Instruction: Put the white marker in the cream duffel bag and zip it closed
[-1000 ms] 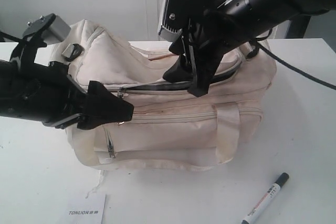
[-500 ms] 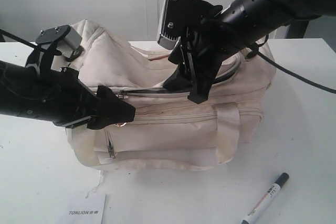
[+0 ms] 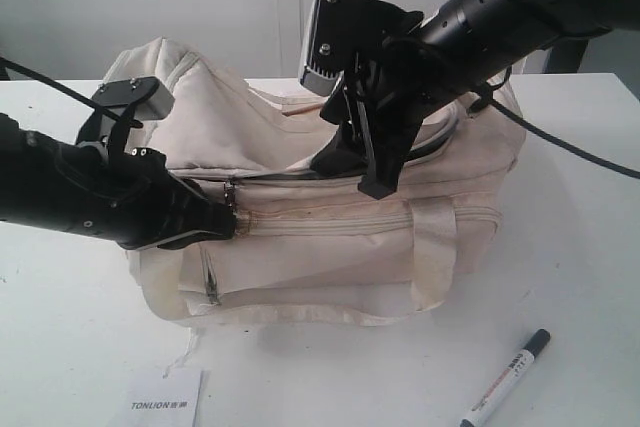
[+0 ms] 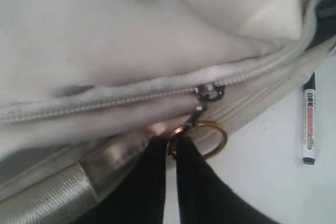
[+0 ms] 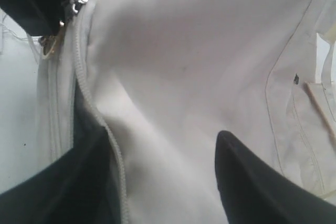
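Exterior view first: we see the cream duffel bag point(image 3: 330, 237) in the middle of the table point(image 3: 590, 247). The white marker point(image 3: 505, 379) lies outside it at five o'clock, and a TONLION card point(image 3: 165, 402) at seven o'clock is cut off by the frame edge. The left gripper point(image 3: 225, 222) sits at the bag's nine o'clock end, its tips too dark to read. The right gripper point(image 3: 365, 162) stands over the top flap at one o'clock.

Left wrist view settles it: both fingers point(image 4: 152, 182) are pressed together, pinching a brass ring point(image 4: 224, 141) that hangs from the zip pull point(image 4: 210, 92).

Right wrist view alone shows us that gripper's fingers point(image 5: 247, 182) spread wide, with flap fabric between them and nothing gripped.

Against a second ago, the left arm has stayed at the zip, the right gripper has shifted slightly, and the marker has not moved.
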